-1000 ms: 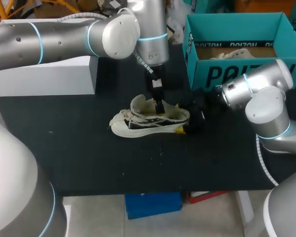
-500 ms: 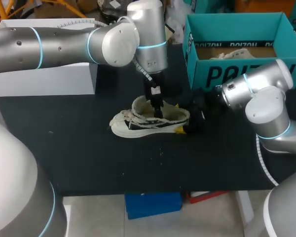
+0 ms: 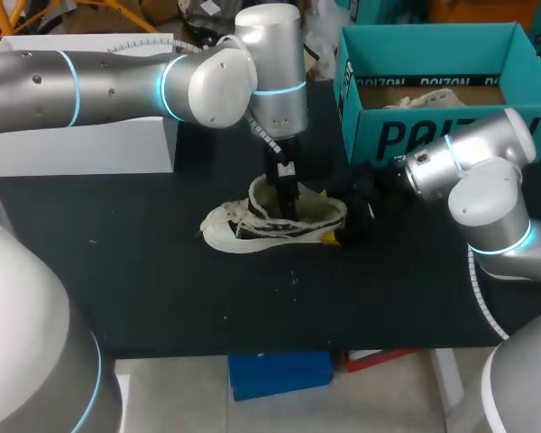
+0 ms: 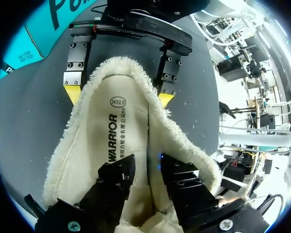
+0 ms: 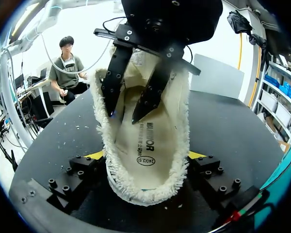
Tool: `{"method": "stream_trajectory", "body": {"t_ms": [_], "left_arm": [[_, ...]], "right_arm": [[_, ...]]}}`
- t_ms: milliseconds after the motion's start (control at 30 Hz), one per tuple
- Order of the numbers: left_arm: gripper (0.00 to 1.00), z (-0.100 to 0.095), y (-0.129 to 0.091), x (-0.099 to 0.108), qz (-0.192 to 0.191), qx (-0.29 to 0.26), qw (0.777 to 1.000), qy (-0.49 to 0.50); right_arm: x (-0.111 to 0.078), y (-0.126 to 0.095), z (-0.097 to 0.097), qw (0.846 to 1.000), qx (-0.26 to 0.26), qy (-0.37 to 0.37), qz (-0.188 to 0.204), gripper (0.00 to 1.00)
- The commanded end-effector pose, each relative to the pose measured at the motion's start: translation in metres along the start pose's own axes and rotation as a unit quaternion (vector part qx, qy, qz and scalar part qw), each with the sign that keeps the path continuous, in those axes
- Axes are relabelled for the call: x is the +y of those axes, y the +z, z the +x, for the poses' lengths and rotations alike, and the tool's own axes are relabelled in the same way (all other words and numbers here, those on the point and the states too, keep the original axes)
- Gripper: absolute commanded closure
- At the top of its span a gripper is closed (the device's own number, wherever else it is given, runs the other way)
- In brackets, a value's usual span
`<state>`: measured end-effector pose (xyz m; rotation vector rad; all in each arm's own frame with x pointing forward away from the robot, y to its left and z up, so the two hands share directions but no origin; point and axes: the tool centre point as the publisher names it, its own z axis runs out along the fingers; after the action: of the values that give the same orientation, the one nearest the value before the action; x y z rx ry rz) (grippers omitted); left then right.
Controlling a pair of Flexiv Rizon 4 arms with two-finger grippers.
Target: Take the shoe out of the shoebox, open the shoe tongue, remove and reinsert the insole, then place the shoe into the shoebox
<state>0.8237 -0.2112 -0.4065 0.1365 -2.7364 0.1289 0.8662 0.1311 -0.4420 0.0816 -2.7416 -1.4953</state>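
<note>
A pale shoe [image 3: 243,230] with a fleece lining and a dark side lies on the black table, toe to the left. My left gripper [image 3: 288,200] reaches down into its mouth. In the left wrist view the left gripper [image 4: 146,162] is open, its fingers a little apart over the printed insole [image 4: 111,141], which lies flat inside. My right gripper [image 3: 340,233] is at the heel. Its yellow tips [image 4: 72,93] press the fleece rim from both sides, so the right gripper [image 5: 145,155] is shut on the shoe [image 5: 136,191]. The teal shoebox [image 3: 433,135] stands at the back right.
A second pale shoe [image 3: 433,97] lies inside the shoebox. A white box [image 3: 81,135] stands at the back left, under my left arm. Bare black tabletop [image 3: 162,298] stretches in front of the shoe.
My left gripper has come down deeper into the shoe's mouth, and the pale flap beside it has sunk lower. The right arm and the shoe have kept still.
</note>
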Motion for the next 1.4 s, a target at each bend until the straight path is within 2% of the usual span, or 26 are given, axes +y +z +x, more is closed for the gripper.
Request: {"method": "stream_trajectory", "body": {"t_ms": [33, 133, 233, 433, 567, 633, 833, 933, 967, 1067, 1267, 1300, 1333, 1367, 1400], "left_arm": [[0.56, 0.004, 0.005, 0.000, -0.010, -0.006, 1.000, -0.003], [0.60, 0.002, 0.006, 0.001, -0.023, -0.024, 0.999, -0.011], [0.67, -0.001, 0.007, 0.004, -0.040, -0.049, 0.998, -0.024], [0.72, -0.006, 0.005, 0.009, -0.071, -0.111, 0.990, -0.054], [0.69, -0.010, 0.004, 0.016, -0.092, -0.158, 0.981, -0.071], [0.73, -0.012, 0.003, 0.021, -0.088, -0.169, 0.979, -0.070], [0.73, -0.024, 0.004, 0.035, -0.075, -0.171, 0.980, -0.070], [0.74, -0.029, 0.003, 0.042, -0.038, -0.155, 0.985, -0.064], [0.74, -0.030, 0.002, 0.043, -0.047, -0.159, 0.984, -0.065], [0.73, -0.032, 0.001, 0.044, -0.043, -0.158, 0.984, -0.062], [0.72, -0.036, -0.002, 0.045, -0.012, -0.140, 0.989, -0.049], [0.75, -0.036, -0.003, 0.045, -0.012, -0.139, 0.989, -0.047], [0.84, -0.036, -0.005, 0.043, -0.008, -0.135, 0.990, -0.039], [1.00, -0.035, -0.007, 0.042, -0.003, -0.132, 0.991, -0.036], [1.00, -0.034, -0.008, 0.041, 0.000, -0.129, 0.991, -0.032]], "right_arm": [[-0.002, 0.001, -0.002, 1.000, -0.001, 0.001, 0.001, 1.00], [-0.002, 0.001, -0.002, 1.000, -0.001, 0.001, 0.001, 1.00], [-0.002, 0.001, -0.002, 1.000, -0.001, 0.001, 0.001, 1.00], [-0.002, 0.001, -0.002, 1.000, -0.001, 0.001, 0.001, 1.00], [-0.002, 0.001, -0.002, 1.000, -0.001, 0.001, 0.001, 1.00], [-0.002, 0.001, -0.002, 1.000, -0.001, 0.001, 0.001, 1.00], [-0.002, 0.001, -0.002, 1.000, -0.001, 0.001, 0.001, 1.00], [-0.002, 0.001, -0.002, 1.000, -0.001, 0.001, 0.001, 1.00], [-0.002, 0.001, -0.002, 1.000, -0.001, 0.001, 0.001, 1.00], [-0.002, 0.001, -0.002, 1.000, -0.001, 0.001, 0.001, 1.00], [-0.002, 0.001, -0.002, 1.000, -0.001, 0.001, 0.001, 1.00], [-0.002, 0.001, -0.002, 1.000, -0.001, 0.001, 0.001, 1.00], [-0.002, 0.001, -0.002, 1.000, -0.001, 0.001, 0.001, 1.00], [-0.002, 0.001, -0.002, 1.000, -0.001, 0.001, 0.001, 1.00], [-0.002, 0.001, -0.002, 1.000, -0.001, 0.001, 0.001, 1.00]]}}
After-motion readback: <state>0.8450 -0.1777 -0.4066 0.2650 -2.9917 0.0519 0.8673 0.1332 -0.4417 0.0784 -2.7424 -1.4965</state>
